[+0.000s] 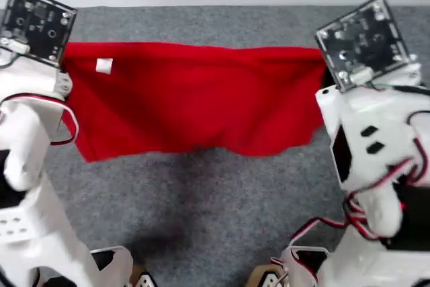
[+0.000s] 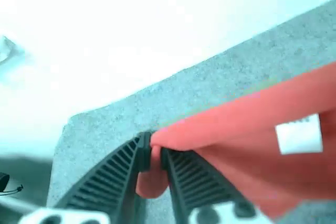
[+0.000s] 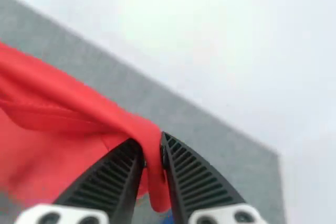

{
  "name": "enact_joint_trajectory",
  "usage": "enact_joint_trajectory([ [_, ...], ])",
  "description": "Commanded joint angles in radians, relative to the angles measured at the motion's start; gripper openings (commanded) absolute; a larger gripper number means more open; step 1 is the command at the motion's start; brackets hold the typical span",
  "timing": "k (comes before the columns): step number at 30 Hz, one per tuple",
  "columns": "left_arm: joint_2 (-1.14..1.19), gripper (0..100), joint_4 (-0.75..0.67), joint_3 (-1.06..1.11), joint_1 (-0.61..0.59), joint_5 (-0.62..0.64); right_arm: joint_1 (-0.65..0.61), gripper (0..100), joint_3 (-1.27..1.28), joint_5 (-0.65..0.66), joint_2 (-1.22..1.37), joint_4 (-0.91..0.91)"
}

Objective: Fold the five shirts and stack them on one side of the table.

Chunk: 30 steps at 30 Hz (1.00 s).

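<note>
A red shirt [image 1: 195,95] hangs stretched between the two arms above the grey table, its upper edge taut and its lower edge drooping toward the mat. A white label [image 1: 103,66] shows near its left end. My left gripper [image 2: 155,153] is shut on the shirt's left corner [image 2: 247,129], with red cloth bunched between the black ribbed fingers [image 2: 121,171]. My right gripper [image 3: 151,153] is shut on the right corner of the shirt [image 3: 63,114], and a fold of cloth hangs down between its fingers [image 3: 189,177]. In the high view both arms stand at the shirt's two ends.
Grey felt mat [image 1: 201,220] covers the table, with open room in front of the hanging shirt. The mat's far edge [image 1: 215,9] meets a white surface behind. The arms' white bodies [image 1: 27,186] stand at the left and right front.
</note>
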Motion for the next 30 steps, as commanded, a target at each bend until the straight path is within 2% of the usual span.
enact_joint_trajectory([
  [1,-0.025,0,0.006,-0.041,-0.012,0.005,0.015,0.9,-0.044,0.008,-0.024,-0.076],
  [6,-0.026,0,0.005,-0.051,-0.012,0.003,0.016,0.9,-0.044,0.008,-0.03,-0.157],
  [11,-0.026,0,0.002,-0.183,-0.012,0.003,0.085,0.9,-0.081,0.008,-0.038,-0.242],
  [16,-0.026,0,0.006,-0.331,-0.012,0.003,0.125,0.9,-0.14,0.015,-0.081,-0.242],
  [25,-0.026,0,0.144,-0.595,-0.012,0.002,0.128,1.0,-0.135,0.193,-0.24,-0.24],
  [30,-0.023,0,0.155,-0.657,-0.012,-0.012,0.128,1.0,-0.1,0.265,-0.269,-0.246],
])
